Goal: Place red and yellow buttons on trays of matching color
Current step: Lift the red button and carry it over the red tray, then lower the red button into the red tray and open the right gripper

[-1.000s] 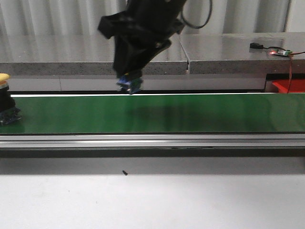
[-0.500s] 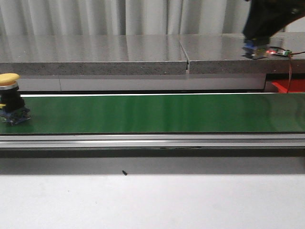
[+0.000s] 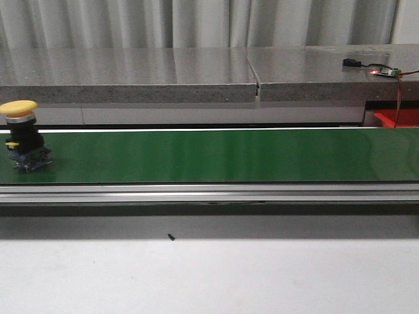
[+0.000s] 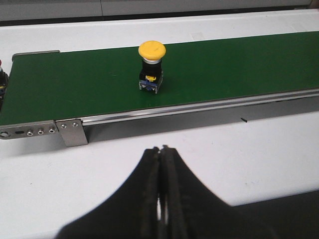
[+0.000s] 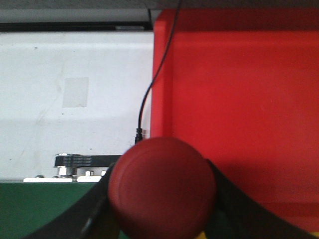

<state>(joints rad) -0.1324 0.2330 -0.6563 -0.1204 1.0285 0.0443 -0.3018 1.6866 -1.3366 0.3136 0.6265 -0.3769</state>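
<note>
Yellow mushroom-head push button (image 3: pixel 23 136) with a black body on a blue base stands upright on the green conveyor belt (image 3: pixel 222 154), near the belt's left end in my front view. My left wrist camera shows the same button (image 4: pixel 151 67) well apart from the left gripper (image 4: pixel 161 199), with a strip of white table (image 4: pixel 209 149) and the belt's silver side rail (image 4: pixel 199 105) between them. I read the left gripper as pressed together with nothing in it; the black fingers (image 4: pixel 149 199) meet along a thin seam.

Red dome-capped push button (image 5: pixel 162 186) fills the lower part of my right wrist camera, pinched between the right gripper's (image 5: pixel 162 214) black fingers (image 5: pixel 94 211), one on either side of the cap. Beyond it lies the red plastic tray (image 5: pixel 239 99), whose near corner also shows at the right edge of the front view (image 3: pixel 399 118). A thin black cable (image 5: pixel 152 84) runs along the tray's edge over the white surface. Neither arm appears in the front view.
</note>
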